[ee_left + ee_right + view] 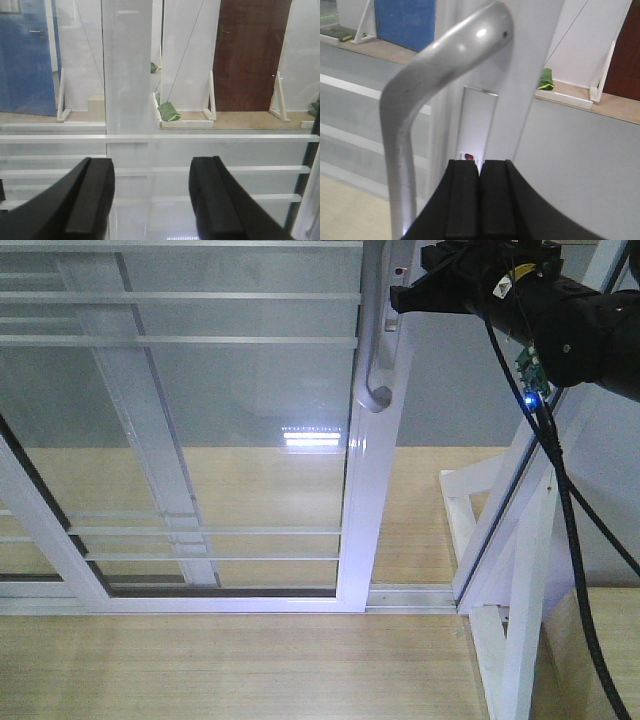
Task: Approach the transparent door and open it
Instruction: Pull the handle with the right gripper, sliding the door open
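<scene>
Right wrist view, right gripper (480, 169) pressed together beside upright handle (399, 150) — transparent door (366, 520) tall, left gripper (151, 176) spread.

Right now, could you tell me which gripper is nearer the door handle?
Right. The right gripper sits shut beside the handle; the left gripper, open, faces the glass bars with no handle in view.

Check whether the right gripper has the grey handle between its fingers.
No: the right gripper has its fingers pressed together on nothing, and the grey handle passes beside them.
</scene>
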